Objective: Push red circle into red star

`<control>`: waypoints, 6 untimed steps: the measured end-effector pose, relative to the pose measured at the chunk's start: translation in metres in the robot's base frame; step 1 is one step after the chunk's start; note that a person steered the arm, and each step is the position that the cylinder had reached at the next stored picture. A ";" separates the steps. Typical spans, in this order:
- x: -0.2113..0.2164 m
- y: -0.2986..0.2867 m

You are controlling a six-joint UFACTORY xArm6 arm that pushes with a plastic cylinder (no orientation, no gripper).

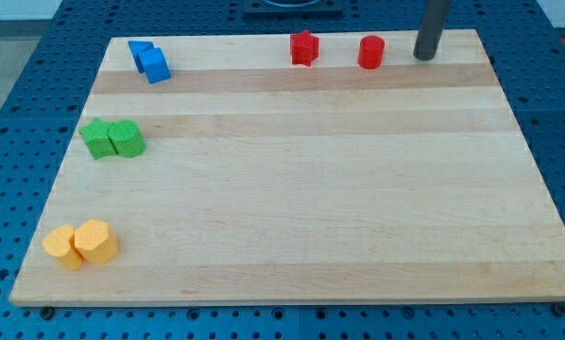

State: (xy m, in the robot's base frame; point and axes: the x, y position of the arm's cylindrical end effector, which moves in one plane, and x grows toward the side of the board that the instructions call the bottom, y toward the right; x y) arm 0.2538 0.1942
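Red circle [370, 52] between red star [303, 48] and my tip [423, 57]; rod's top cut off, no jaws.

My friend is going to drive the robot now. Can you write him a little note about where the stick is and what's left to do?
My tip rests on the wooden board near the view's top right, just to the view's right of the red circle, with a small gap, not touching.
The red star sits further toward the view's left, along the same top edge, apart from the circle.
Done: nothing has joined yet; circle and star are still separate.
Left: push the circle toward the view's left until it meets the star.
The blue blocks, green blocks and yellow blocks sit along the view's left edge, out of the way.
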 end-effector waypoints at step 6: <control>-0.011 -0.127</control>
